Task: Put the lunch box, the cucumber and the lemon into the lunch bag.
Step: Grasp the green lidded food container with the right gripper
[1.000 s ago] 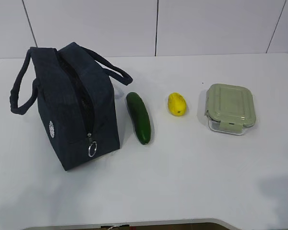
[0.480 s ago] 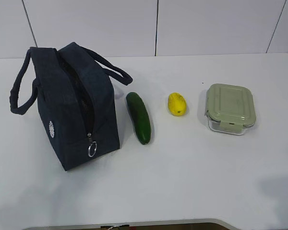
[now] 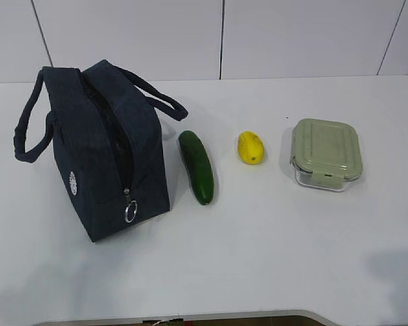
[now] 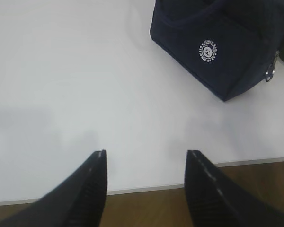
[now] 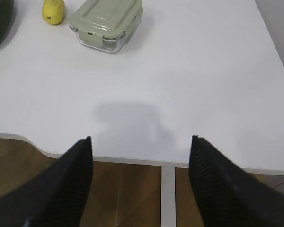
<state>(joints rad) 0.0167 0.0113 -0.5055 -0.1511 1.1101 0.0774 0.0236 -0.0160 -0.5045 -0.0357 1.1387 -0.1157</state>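
The navy lunch bag (image 3: 102, 149) stands at the table's left, its zipper open along the top and a metal ring pull (image 3: 130, 212) hanging at its near end. To its right lie the dark green cucumber (image 3: 197, 166), the yellow lemon (image 3: 250, 147) and the green-lidded lunch box (image 3: 325, 152), all on the table. My left gripper (image 4: 146, 153) hangs open over the table's near edge, short of the lunch bag (image 4: 227, 45). My right gripper (image 5: 141, 139) is open too, at the near edge, well back from the lunch box (image 5: 107, 21) and lemon (image 5: 53, 11).
The white table (image 3: 272, 251) ends at a front edge just under both grippers, with wood floor (image 5: 123, 194) below. A white panelled wall (image 3: 224, 37) closes off the back. Neither arm shows in the exterior view.
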